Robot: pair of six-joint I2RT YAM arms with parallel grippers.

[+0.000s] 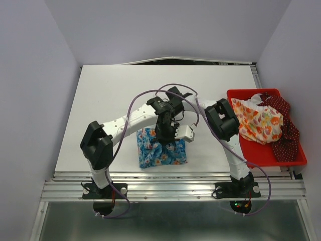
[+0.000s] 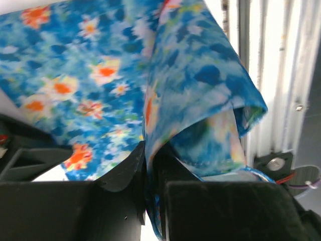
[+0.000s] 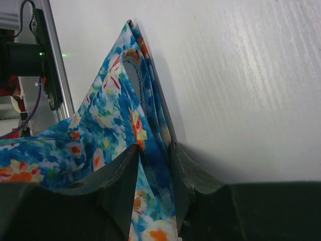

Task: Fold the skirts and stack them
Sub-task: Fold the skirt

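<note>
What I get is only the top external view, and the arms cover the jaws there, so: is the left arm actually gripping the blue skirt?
Observer: Yes. In the left wrist view the left jaws are shut on a pinched fold of the blue skirt.
Operator: And the right arm?
Observer: The right jaws are shut on the same skirt, with several layers of cloth between them in the right wrist view.
Operator: Which part has it caught?
Observer: An edge. A stitched hem shows beyond the jaws, against the white table.
</note>
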